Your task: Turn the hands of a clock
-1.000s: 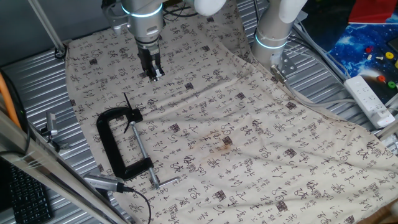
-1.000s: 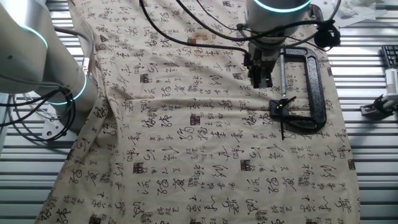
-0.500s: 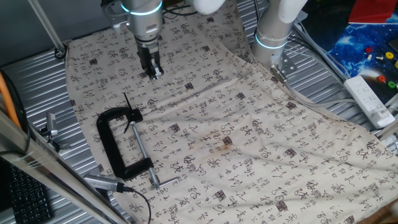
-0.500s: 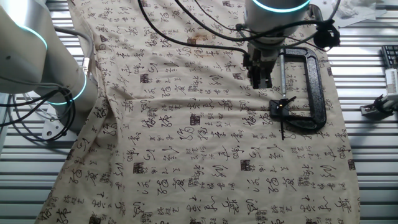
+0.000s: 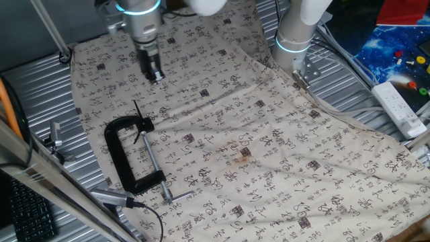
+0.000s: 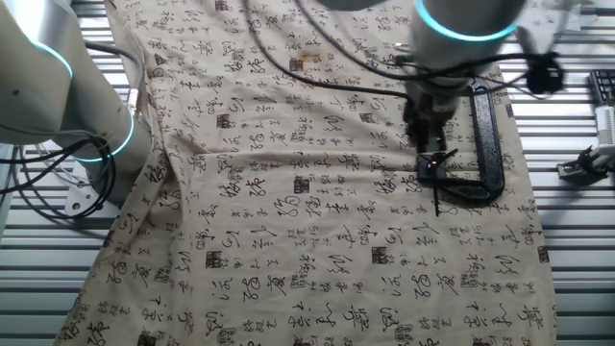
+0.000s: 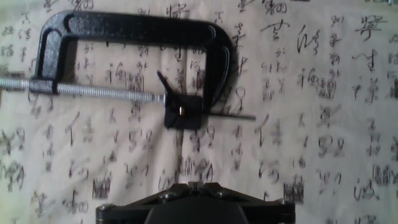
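Observation:
A black C-clamp (image 7: 134, 28) lies on the patterned cloth, its silver screw (image 7: 99, 91) pressing a small black square clock body (image 7: 183, 114) in its jaw. The hands (image 7: 230, 116) are two thin black needles on that body: a long one reaches right past the clamp, a short one points up-left. They also show in the fixed views as the hands (image 5: 137, 115) and the hands (image 6: 436, 192). My gripper (image 7: 194, 184) hovers above the cloth beside the clamp, shut and holding nothing. It shows as the gripper (image 5: 156, 76) beyond the clamp (image 5: 127, 158), and as the gripper (image 6: 429, 142) over the clamp's inner side.
A second robot arm (image 5: 295, 33) stands at the cloth's far edge. A white power strip (image 5: 400, 107) lies at the right. A silver camera with a cable (image 5: 114, 197) is mounted on the metal frame near the clamp's screw handle (image 5: 171, 196).
My gripper has shifted sideways across the cloth, closer to the clamp's jaw end. The clamp and the hands have not moved.

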Controlling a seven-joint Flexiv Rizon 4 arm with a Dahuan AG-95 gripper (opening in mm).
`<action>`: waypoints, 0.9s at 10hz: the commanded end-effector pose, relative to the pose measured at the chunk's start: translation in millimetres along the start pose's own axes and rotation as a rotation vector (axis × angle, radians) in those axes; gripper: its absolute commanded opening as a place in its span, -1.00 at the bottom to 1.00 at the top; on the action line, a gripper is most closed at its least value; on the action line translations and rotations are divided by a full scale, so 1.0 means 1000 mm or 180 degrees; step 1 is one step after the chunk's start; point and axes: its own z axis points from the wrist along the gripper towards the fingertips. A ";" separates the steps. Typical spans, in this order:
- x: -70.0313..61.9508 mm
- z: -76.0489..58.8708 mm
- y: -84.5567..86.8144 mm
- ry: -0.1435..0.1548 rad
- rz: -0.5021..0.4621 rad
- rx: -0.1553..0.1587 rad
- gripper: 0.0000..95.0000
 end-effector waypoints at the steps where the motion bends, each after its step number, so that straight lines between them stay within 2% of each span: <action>1: -0.016 0.011 -0.016 -0.0011 -0.0052 -0.0010 -1.00; 5: -0.035 0.034 -0.028 -0.0009 -0.0123 0.0002 -1.00; 9: -0.051 0.046 -0.035 -0.0008 -0.0177 0.0014 -1.00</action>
